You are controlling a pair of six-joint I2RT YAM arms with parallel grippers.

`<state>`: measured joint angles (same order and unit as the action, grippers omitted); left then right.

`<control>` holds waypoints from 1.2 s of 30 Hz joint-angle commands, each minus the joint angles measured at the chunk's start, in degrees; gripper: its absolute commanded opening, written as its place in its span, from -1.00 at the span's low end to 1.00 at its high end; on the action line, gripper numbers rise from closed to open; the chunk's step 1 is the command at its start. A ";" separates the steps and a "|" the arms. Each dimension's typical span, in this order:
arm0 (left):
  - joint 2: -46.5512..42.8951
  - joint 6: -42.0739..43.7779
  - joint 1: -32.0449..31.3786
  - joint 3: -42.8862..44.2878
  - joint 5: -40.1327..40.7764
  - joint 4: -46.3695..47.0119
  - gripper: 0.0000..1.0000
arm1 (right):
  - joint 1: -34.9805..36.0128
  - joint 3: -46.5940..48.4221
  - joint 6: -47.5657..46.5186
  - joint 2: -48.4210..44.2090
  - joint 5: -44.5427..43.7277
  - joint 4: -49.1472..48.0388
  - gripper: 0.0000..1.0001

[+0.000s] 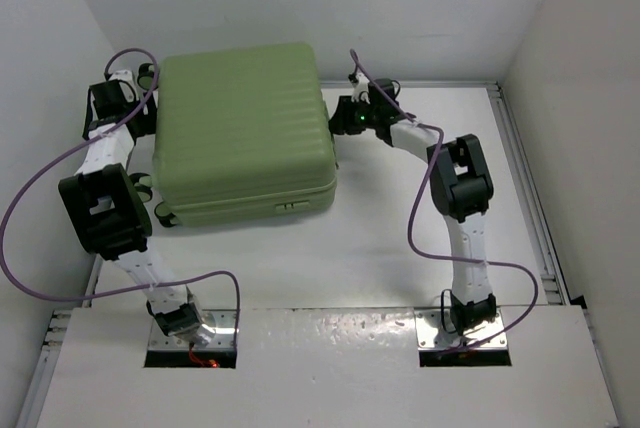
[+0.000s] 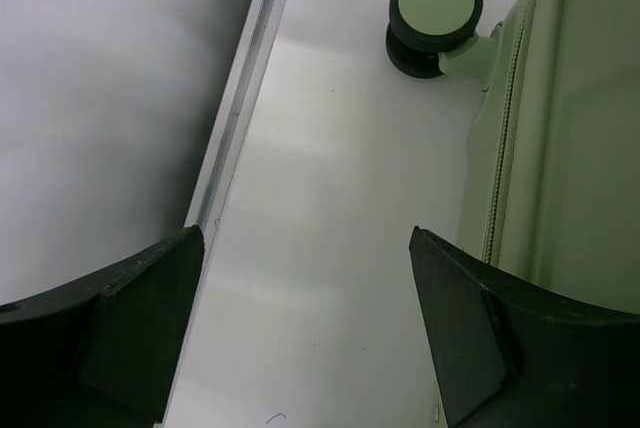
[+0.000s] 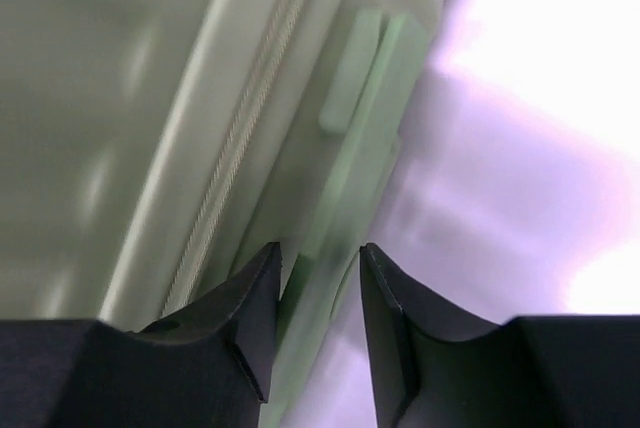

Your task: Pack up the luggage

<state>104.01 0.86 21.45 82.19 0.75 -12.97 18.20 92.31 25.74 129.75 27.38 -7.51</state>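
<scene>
Two sets of fingers are mine, one at each side of the luggage (image 1: pixel 240 128), which lies flat and zipped shut on the far part of the table (image 1: pixel 400 238) between my arms. My left gripper (image 2: pixel 305 248) sits at the case's left side with its fingers (image 2: pixel 130 328) spread wide and only bare table (image 2: pixel 330 198) in the gap. The outer finger hangs over the metal rail (image 2: pixel 240 98) at the table's edge, and the inner one (image 2: pixel 490 338) is hard up against the green shell (image 2: pixel 570 148); whether it touches, I cannot tell. One black wheel (image 2: pixel 435 8) with a green hub sits ahead of that hand, well apart from both fingers. My right gripper (image 3: pixel 320 253) is at the case's right side, fingers (image 3: pixel 240 318) drawn close with just a narrow gap. They straddle the near end of a raised green handle strip (image 3: pixel 370 98), just beside the zipper (image 3: pixel 250 128). The inner finger looks to be against the strip, while a sliver of space shows by the outer finger (image 3: pixel 400 328), so I cannot tell if I have it clamped.
</scene>
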 commanded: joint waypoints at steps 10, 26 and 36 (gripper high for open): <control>-2.94 0.10 -4.49 -0.11 -10.94 -1.27 0.69 | 1.67 -7.02 -9.56 -5.18 -6.02 -0.05 -1.00; 21.92 1.16 -20.74 29.49 -18.07 -1.79 0.53 | 4.73 -49.33 3.68 -43.17 -13.31 5.13 -1.00; 32.86 -3.05 -23.65 46.95 -16.24 10.83 0.82 | 13.97 -45.65 22.59 -43.01 -18.41 5.14 -1.00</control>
<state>140.77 2.26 1.02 131.35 -12.99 -13.04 26.74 43.31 40.95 83.90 -2.48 -0.69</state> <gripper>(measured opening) 0.894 0.081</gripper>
